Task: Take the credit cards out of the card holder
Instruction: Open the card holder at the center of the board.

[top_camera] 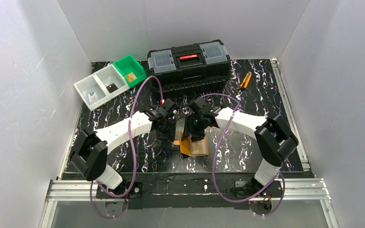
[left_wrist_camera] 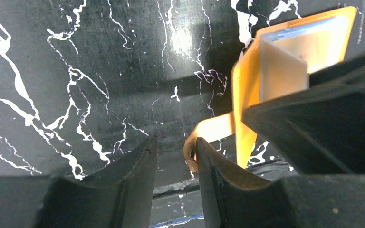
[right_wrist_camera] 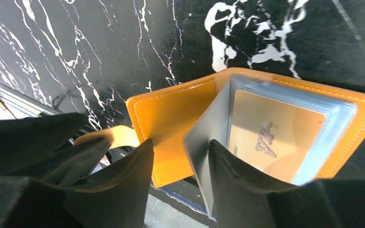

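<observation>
Now, on the left, the left pincer [left_wrist_camera: 175, 142] stands parted over the black, white-veined worktop [left_wrist_camera: 76, 71], gripping nothing, with the orange strap tab [left_wrist_camera: 215, 128] just beside one finger. In the centre, the small orange folding card holder [right_wrist_camera: 171, 114] lies open on the worktop. The right pincer [right_wrist_camera: 179, 145], also parted, straddles its cover edge and a limp clear plastic sleeve [right_wrist_camera: 204, 133]. The gold-tan card [right_wrist_camera: 273, 137] is probably stiff and slick, so pinch whichever edge clears its pocket and pin the light holder.

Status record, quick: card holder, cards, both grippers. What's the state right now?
card holder: open on the table
gold card: inside a clear pocket
left gripper: open, strap beside one finger
right gripper: open, pocket leaf between its fingers
cards removed: none visible
</observation>
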